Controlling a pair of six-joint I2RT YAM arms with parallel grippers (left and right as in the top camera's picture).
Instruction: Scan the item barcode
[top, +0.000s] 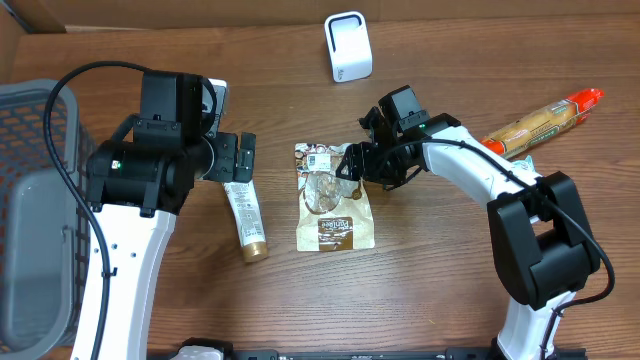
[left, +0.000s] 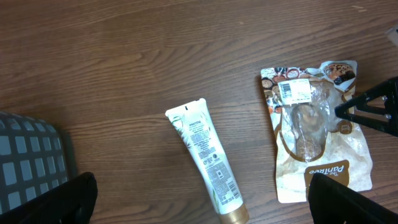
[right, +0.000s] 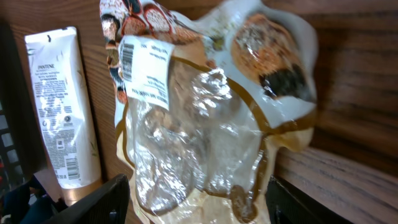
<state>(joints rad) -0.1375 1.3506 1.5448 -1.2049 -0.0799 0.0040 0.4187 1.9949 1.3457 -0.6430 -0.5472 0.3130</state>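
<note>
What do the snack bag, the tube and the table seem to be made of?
Snack bag: probably thin plastic film, glossy; it crinkles and its clear window glares. Tube: likely soft plastic, smooth white with small print. Table: wood or wood-look laminate, matte, with brown grain lines.

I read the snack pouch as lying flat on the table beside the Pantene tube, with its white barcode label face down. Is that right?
Not quite: the white barcode label faces up, near one end of the snack pouch. The right wrist view shows its bars plainly. The rest holds: the pouch lies flat on the table beside the Pantene tube.
</note>
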